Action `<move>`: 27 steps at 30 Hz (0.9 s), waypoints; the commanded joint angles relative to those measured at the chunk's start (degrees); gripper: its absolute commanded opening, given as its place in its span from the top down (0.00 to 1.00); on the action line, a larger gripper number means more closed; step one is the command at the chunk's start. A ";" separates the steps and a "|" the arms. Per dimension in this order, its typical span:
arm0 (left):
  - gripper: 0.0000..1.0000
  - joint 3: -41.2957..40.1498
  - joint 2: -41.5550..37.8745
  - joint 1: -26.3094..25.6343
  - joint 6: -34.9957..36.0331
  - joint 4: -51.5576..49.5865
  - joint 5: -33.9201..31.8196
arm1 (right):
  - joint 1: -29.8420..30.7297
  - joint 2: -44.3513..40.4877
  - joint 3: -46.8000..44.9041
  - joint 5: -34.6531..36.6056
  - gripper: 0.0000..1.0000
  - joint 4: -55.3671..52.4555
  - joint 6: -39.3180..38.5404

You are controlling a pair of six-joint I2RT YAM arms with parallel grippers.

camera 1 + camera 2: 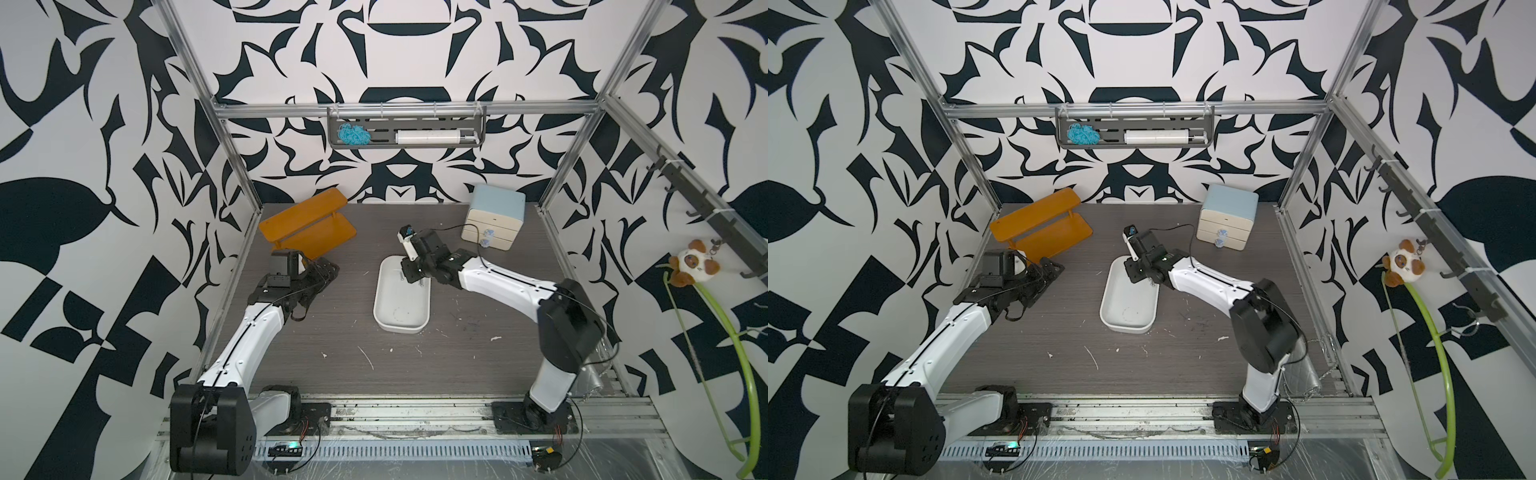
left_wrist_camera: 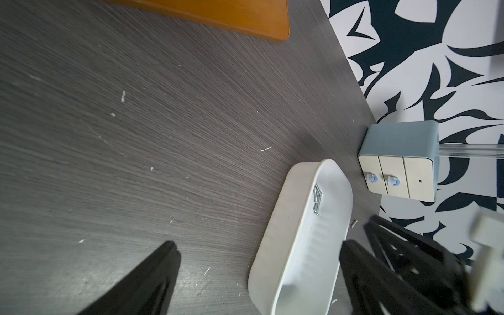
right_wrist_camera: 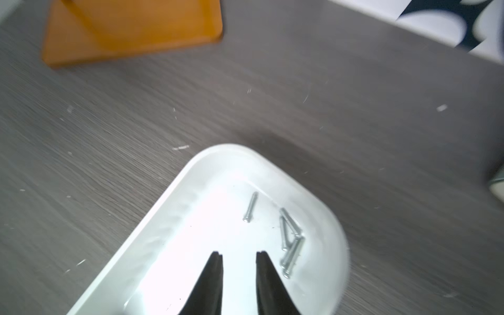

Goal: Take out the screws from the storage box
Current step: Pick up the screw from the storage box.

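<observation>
Right gripper (image 3: 239, 256) over the storage box (image 3: 234, 148) – jaws slightly apart, empty, screws (image 3: 290, 242) beside; left gripper (image 2: 257, 246) wide open, empty.

glossy smooth white plastic storage box (image 3: 174, 231), shiny metal screws (image 3: 293, 252), matt wood-grain table (image 3: 272, 109) (scuffed with pale flecks).

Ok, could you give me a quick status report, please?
Right gripper open, empty, over storage box. Left gripper open, parked aside. Screws lie in box's far end. Nothing blocking.
</observation>
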 commanded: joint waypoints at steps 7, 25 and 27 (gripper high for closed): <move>0.08 6.23 2.94 -4.76 2.87 -3.60 1.40 | 1.54 5.56 6.14 1.01 0.76 -5.62 4.83; 0.07 5.91 1.35 -5.19 2.66 -2.95 2.29 | -0.14 16.85 14.37 6.50 0.73 -8.46 5.93; 0.07 5.89 1.39 -5.16 2.67 -2.98 2.39 | -0.29 17.51 14.93 6.10 0.73 -8.64 6.08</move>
